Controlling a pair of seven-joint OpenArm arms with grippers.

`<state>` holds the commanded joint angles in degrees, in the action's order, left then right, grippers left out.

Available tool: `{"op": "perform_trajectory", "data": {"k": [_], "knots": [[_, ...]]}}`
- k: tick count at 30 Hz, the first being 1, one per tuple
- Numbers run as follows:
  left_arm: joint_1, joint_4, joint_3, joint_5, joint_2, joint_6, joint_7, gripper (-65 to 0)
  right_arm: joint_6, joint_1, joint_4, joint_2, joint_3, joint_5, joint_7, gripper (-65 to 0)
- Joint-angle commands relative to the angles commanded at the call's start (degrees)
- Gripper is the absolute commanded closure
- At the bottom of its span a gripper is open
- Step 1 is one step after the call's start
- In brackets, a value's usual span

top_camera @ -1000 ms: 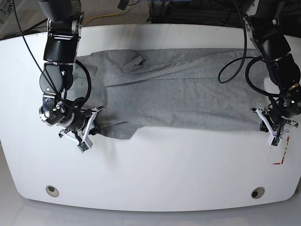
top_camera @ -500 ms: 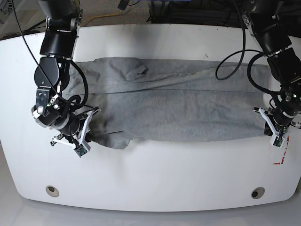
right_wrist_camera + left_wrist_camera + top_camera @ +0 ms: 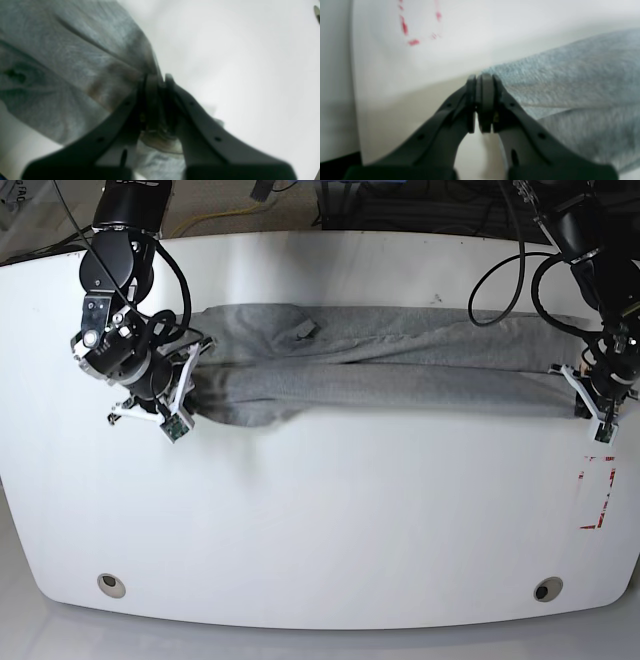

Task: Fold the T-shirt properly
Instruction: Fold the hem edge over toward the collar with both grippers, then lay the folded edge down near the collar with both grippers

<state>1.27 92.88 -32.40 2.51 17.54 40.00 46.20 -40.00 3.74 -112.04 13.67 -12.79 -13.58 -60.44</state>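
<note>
The heather-grey T-shirt (image 3: 400, 365) lies as a long narrow band across the far half of the white table (image 3: 320, 520). A small tag (image 3: 304, 331) shows near its far left. My left gripper (image 3: 590, 398), at the base view's right, is shut on the shirt's right end; the left wrist view shows its jaws (image 3: 479, 82) pinching the cloth edge (image 3: 570, 85). My right gripper (image 3: 186, 402), at the base view's left, is shut on the shirt's left end; the right wrist view shows it (image 3: 157, 83) clamping bunched cloth (image 3: 62, 70).
A red dashed rectangle (image 3: 597, 496) is marked on the table near the right edge; it also shows in the left wrist view (image 3: 405, 25). Two round holes (image 3: 111, 585) (image 3: 546, 589) sit near the front edge. Cables (image 3: 500, 280) hang by the arm at the back right.
Both grippers have moved toward the table's far side, carrying the shirt's near edge with them. The shirt has gone from a wide spread to a narrow folded band.
</note>
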Motion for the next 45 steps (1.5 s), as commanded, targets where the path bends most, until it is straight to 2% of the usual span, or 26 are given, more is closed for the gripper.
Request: {"op": "perform_trajectory", "data": {"k": [6, 9, 10, 14, 16, 17, 18, 21, 25, 28, 32, 37, 40, 42, 45], "knots": [[-3.7, -0.1, 0.4, 0.0, 0.0, 0.0, -0.1, 0.0, 0.00, 3.3, 0.5, -2.4, 0.0, 0.6, 0.0, 0.0], [-5.4, -0.4, 1.4, -0.1, 0.0, 0.0, 0.1, -1.4, 0.00, 3.7, 2.6, -2.5, 0.0, 0.3, 0.0, -0.8], [-6.1, -0.4, 2.5, -0.1, 0.1, 0.0, 0.1, -4.9, 0.00, 3.7, 3.3, -2.5, 0.0, 0.3, 0.0, -4.0], [-8.1, -0.4, 5.8, 0.0, 1.7, 0.0, 0.1, -31.5, 0.00, 3.5, 3.6, -2.5, -0.2, 0.1, 0.0, -26.8], [-8.4, -0.2, 6.2, 0.0, 1.7, 0.0, 0.1, -44.2, 0.00, 3.5, 1.7, -3.3, -2.2, 0.0, 0.0, -38.0], [-8.4, 0.0, 6.2, 0.1, 1.7, 0.0, 0.1, -48.5, 0.00, 3.5, 0.7, -4.7, -3.5, 0.0, 0.0, -41.9], [-8.4, 0.1, 6.2, 0.1, 1.7, 0.0, 0.1, -49.6, 0.00, 3.5, 0.1, -5.5, -4.6, 0.0, 0.0, -43.6], [-8.0, 0.1, 5.2, 1.3, 1.7, 0.0, 0.1, -46.4, 0.00, 3.5, -1.8, -8.5, -9.4, 0.0, 0.0, -45.8], [-5.9, -0.4, 1.8, 10.5, 3.5, 0.0, 0.2, -44.2, 0.00, 2.3, -1.7, -10.3, -10.6, 0.0, 0.0, -45.8], [-4.8, -2.1, 1.8, 14.3, 4.4, 0.0, 0.2, -43.9, 0.00, 2.4, 0.0, -12.3, -10.6, 0.0, 0.0, -45.8], [-3.5, -6.6, 4.5, 13.0, 4.2, 0.0, 0.2, -43.9, 0.00, 2.4, 5.8, -13.0, -10.7, 0.1, 0.0, -45.8], [-2.1, -11.1, 5.8, 13.1, 4.2, 0.0, 0.2, -43.9, 0.00, 1.8, 14.5, -13.4, -15.1, 0.5, 0.6, -45.8], [-2.3, -11.9, 5.4, 13.3, 4.0, 0.0, 0.2, -44.2, 0.00, -0.7, 20.7, -12.2, -16.2, 0.7, 4.1, -45.8], [-3.5, -11.8, 3.8, 15.3, 4.0, 0.0, 0.2, -44.4, 0.00, -1.8, 23.7, -10.6, -15.7, 0.5, 5.6, -45.8], [-4.4, -11.8, 1.1, 21.8, 4.4, 0.0, 2.2, -44.7, 0.00, -5.0, 27.8, -9.7, -15.7, 0.6, 6.2, -45.8]]}}
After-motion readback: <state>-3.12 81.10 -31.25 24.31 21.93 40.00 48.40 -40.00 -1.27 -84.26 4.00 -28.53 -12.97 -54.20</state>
